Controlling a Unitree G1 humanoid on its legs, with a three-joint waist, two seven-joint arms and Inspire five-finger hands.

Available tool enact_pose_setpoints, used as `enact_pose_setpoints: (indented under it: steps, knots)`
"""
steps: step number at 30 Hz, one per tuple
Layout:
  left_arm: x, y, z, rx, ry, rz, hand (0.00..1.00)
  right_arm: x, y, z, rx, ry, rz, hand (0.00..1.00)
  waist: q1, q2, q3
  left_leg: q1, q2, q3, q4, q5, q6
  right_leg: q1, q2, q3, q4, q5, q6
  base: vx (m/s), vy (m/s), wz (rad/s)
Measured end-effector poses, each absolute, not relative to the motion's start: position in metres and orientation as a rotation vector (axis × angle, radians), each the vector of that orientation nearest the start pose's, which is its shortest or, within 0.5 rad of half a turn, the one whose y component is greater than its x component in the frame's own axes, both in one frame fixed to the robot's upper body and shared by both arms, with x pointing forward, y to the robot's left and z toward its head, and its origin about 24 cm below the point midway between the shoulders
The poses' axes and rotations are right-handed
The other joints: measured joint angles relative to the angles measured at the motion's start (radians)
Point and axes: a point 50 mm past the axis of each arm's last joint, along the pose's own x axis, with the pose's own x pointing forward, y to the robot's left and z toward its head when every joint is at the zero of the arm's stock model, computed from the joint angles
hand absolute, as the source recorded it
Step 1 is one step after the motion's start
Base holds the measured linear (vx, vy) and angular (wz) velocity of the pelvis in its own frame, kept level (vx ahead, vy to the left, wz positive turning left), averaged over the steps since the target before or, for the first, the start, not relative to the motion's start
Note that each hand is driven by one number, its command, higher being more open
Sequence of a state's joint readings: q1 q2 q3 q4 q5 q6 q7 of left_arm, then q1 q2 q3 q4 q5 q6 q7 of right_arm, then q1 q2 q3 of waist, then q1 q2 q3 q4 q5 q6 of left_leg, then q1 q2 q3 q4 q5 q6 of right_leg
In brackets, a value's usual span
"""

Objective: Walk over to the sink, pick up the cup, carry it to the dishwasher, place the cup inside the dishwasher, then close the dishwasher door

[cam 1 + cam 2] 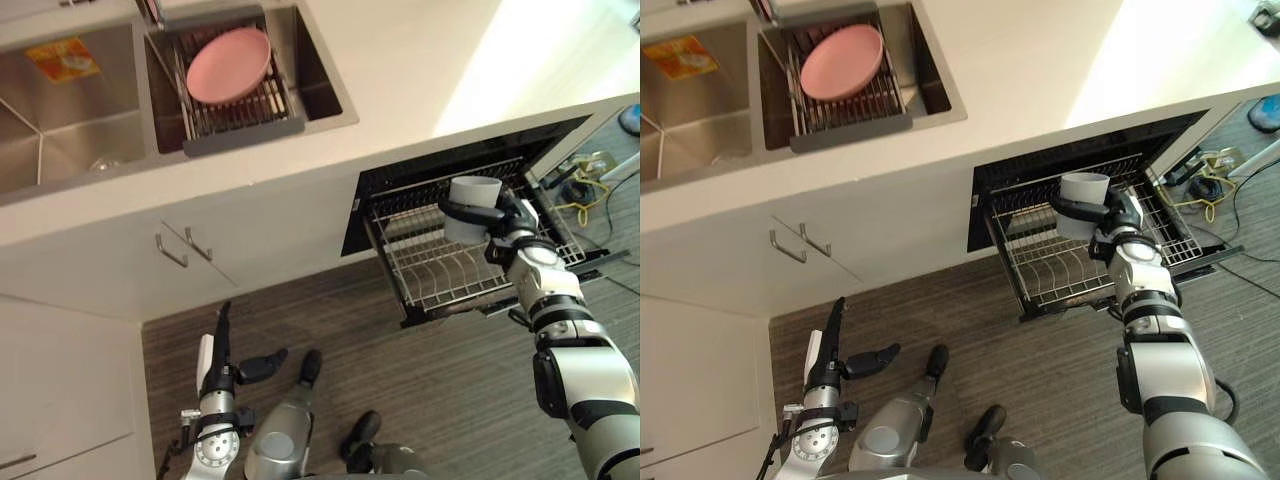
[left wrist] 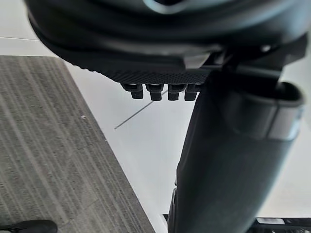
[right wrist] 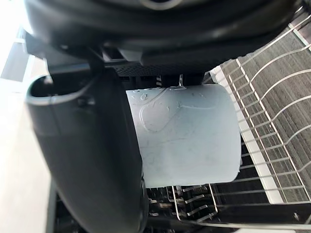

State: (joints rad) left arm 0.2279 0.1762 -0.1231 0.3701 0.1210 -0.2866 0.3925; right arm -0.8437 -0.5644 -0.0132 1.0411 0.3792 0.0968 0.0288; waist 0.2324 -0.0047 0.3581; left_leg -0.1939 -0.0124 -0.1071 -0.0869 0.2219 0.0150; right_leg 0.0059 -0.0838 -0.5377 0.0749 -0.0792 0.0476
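The left hand (image 1: 220,375) hangs idle, fingers straight and empty. The right hand (image 1: 510,222) grips the white cup (image 1: 473,198) upright, directly above the pulled-out dishwasher rack (image 1: 430,265), probably ready to lower it in.

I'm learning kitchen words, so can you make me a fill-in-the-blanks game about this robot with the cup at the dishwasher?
1. The right hand holds the white cup above the dishwasher's pulled-out wire ____.
2. The plate on the dish drainer in the sink is coloured ____.
3. The dishwasher is not shut, it is ____.
4. The left hand, low by the cabinet, holds ____.

Missing words: rack; pink; open; nothing.
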Motion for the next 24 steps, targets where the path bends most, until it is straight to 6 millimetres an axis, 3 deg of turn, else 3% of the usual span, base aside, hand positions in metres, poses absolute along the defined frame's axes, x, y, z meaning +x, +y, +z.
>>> enact_pose_setpoints:
  steps: [5,13,24]
  knots:
    - [0.173,0.194,-0.06,0.299,0.283,0.287,1.0,0.38,-0.291,0.118,-0.095,0.266,-0.204,0.0,0.027,-0.001,0.047,-0.02,-0.003,-0.026,0.0,0.007,-0.009,-0.048,-0.023,-0.022,0.095,-0.057,-0.005,0.0,-0.044,0.14]
    - [0.168,0.192,-0.068,0.254,0.328,0.304,1.0,0.383,-0.297,0.126,-0.147,0.353,-0.212,0.0,0.056,0.013,0.071,-0.081,-0.004,-0.057,0.001,0.023,-0.024,-0.139,-0.049,-0.047,0.207,-0.122,-0.019,0.0,-0.074,0.11]
    - [0.167,0.19,-0.07,0.209,0.342,0.318,1.0,0.384,-0.306,0.141,-0.162,0.385,-0.247,0.0,0.067,0.042,0.106,-0.135,-0.007,-0.076,0.003,0.035,-0.036,-0.222,-0.079,-0.062,0.313,-0.18,-0.032,-0.01,-0.081,0.05]
